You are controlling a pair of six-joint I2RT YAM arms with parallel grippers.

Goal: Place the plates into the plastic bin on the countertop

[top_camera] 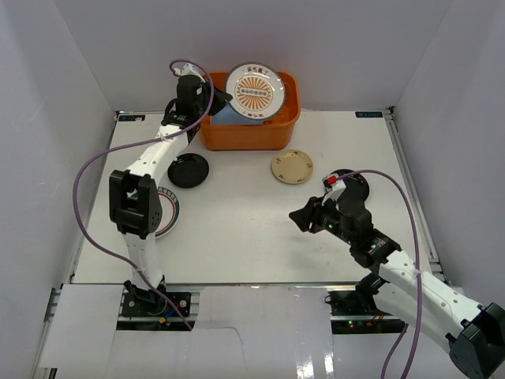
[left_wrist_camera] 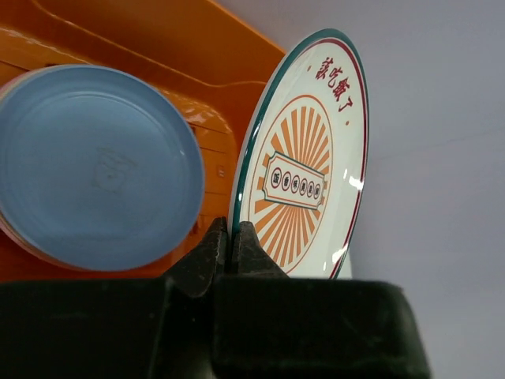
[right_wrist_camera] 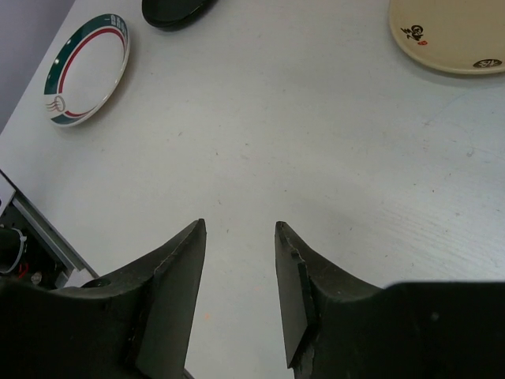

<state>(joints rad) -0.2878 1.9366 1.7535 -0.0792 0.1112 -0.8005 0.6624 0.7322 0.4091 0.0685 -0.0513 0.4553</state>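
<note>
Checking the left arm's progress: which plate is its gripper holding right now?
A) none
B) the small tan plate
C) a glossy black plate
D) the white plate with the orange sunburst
D: the left gripper is closed on the rim of the sunburst plate, which stands on edge over the orange bin.

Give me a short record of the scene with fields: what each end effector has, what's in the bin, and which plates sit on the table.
Left end effector: shut on the sunburst plate, held on edge over the orange bin
Right end effector: open, empty, over the countertop
In bin: blue plate
On countertop: black plate, tan plate, green-rimmed plate
</note>
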